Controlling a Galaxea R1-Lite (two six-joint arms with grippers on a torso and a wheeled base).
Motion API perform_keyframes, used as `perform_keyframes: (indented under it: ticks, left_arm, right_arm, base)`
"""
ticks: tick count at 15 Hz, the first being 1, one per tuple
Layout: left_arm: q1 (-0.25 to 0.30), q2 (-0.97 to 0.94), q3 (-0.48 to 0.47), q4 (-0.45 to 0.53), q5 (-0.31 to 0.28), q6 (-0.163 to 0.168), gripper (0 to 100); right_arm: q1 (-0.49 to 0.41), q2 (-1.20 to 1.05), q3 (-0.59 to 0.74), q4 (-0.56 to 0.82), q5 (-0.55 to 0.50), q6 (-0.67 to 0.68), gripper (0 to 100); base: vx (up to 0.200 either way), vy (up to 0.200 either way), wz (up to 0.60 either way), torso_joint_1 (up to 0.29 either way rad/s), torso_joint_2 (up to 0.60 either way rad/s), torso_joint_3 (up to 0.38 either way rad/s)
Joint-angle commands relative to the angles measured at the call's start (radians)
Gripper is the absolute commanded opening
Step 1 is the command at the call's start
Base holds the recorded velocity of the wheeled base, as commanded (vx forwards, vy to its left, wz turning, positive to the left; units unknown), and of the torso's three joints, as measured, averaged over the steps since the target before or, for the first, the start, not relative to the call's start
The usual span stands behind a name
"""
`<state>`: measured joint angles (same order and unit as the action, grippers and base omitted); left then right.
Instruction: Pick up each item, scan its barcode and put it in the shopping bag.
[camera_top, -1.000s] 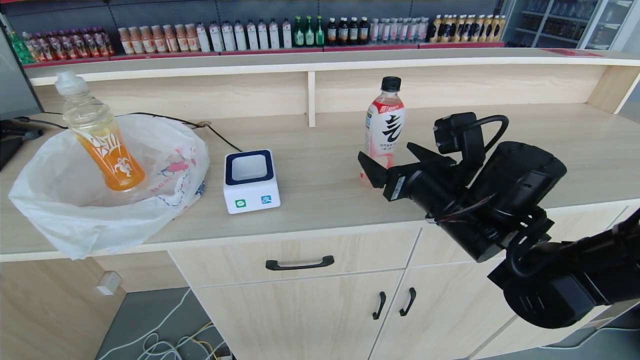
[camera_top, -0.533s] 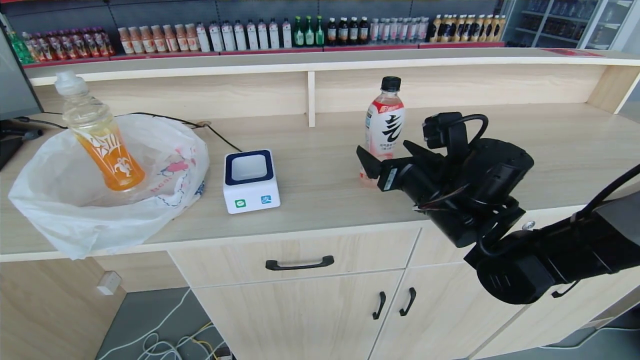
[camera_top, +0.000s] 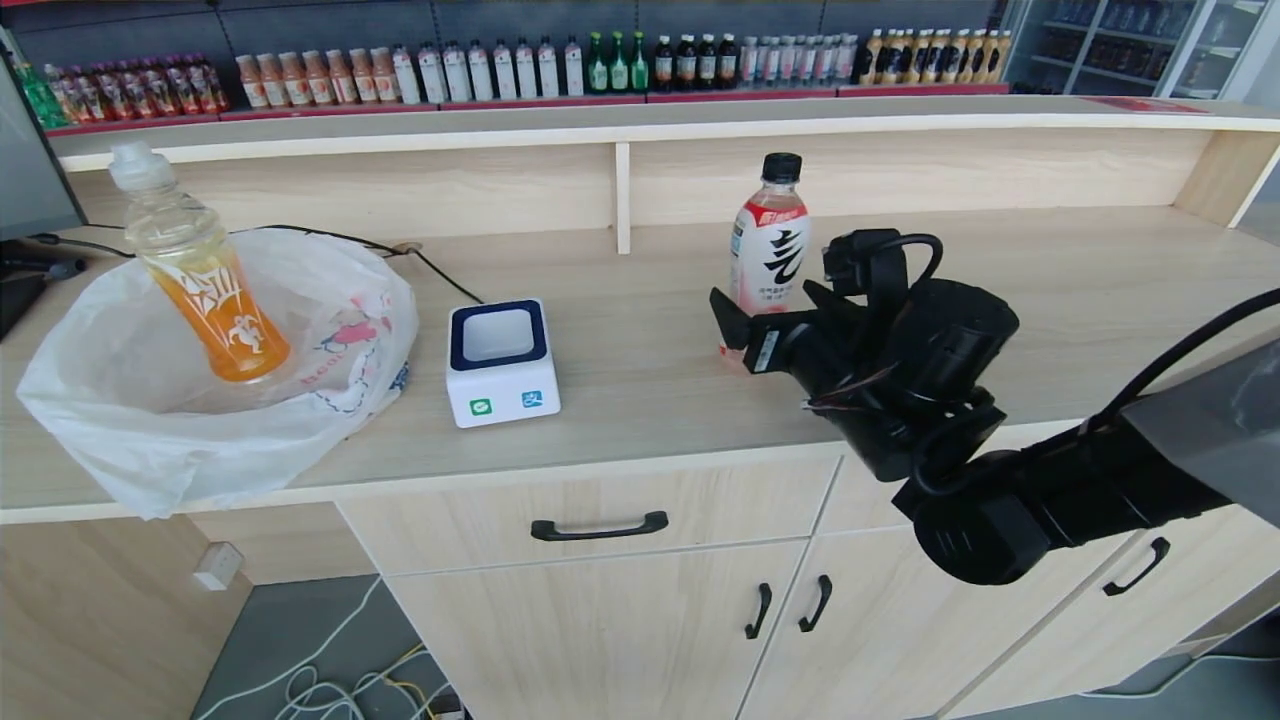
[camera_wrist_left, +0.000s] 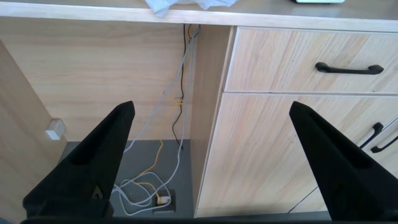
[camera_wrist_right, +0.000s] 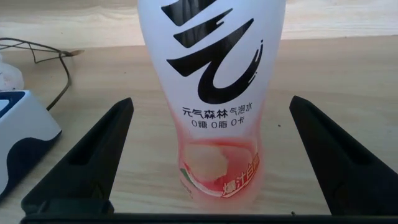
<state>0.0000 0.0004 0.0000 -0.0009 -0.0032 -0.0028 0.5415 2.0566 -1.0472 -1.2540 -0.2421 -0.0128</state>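
A white and pink drink bottle (camera_top: 770, 235) with a black cap stands upright on the wooden counter (camera_top: 640, 350), right of centre. My right gripper (camera_top: 768, 302) is open at its lower part, one finger on either side, not closed on it. The right wrist view has the bottle (camera_wrist_right: 211, 68) between the spread fingers (camera_wrist_right: 93, 168). An orange drink bottle (camera_top: 205, 280) leans inside the white shopping bag (camera_top: 150, 430) at the counter's left end. The white and blue scanner (camera_top: 500, 360) sits between bag and pink bottle. My left gripper (camera_wrist_left: 211, 106) is open and empty, below counter level facing the cabinet front.
A black cable (camera_top: 440, 270) runs behind the scanner to the bag. A raised back shelf with an upright divider (camera_top: 622, 195) borders the counter's far side. Drawer and door handles (camera_top: 600, 527) are below the front edge. Loose cables (camera_wrist_left: 155, 186) lie on the floor.
My right arm has moved forward and left, bringing its open fingers up to either side of the pink bottle. The bottles, bag and scanner have stayed put.
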Motion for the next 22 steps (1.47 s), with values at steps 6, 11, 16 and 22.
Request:
perform_keyframes:
  ticks: [6,11,16,22]
  left_arm:
    - [0.000,0.000,0.000,-0.001,0.000,0.000,100]
    - [0.000,0.000,0.000,-0.001,0.000,0.000,100]
    - [0.000,0.000,0.000,0.001,0.000,0.000,100]
    - [0.000,0.000,0.000,-0.001,0.000,0.000,100]
  right_arm:
    - [-0.041,0.071,-0.175,0.130,0.010,0.000,100]
    - [-0.040,0.091,-0.235,0.154,0.010,0.000,100]
    - [-0.040,0.089,-0.244,0.176,0.010,-0.001,0]
    - [-0.038,0.056,-0.241,0.185,0.029,-0.001,0]
  base:
    - [0.000,0.000,0.00,0.000,0.00,0.000]
    - [0.000,0.000,0.00,0.000,0.00,0.000]
    - [0.000,0.000,0.00,0.000,0.00,0.000]
    - [0.000,0.000,0.00,0.000,0.00,0.000]
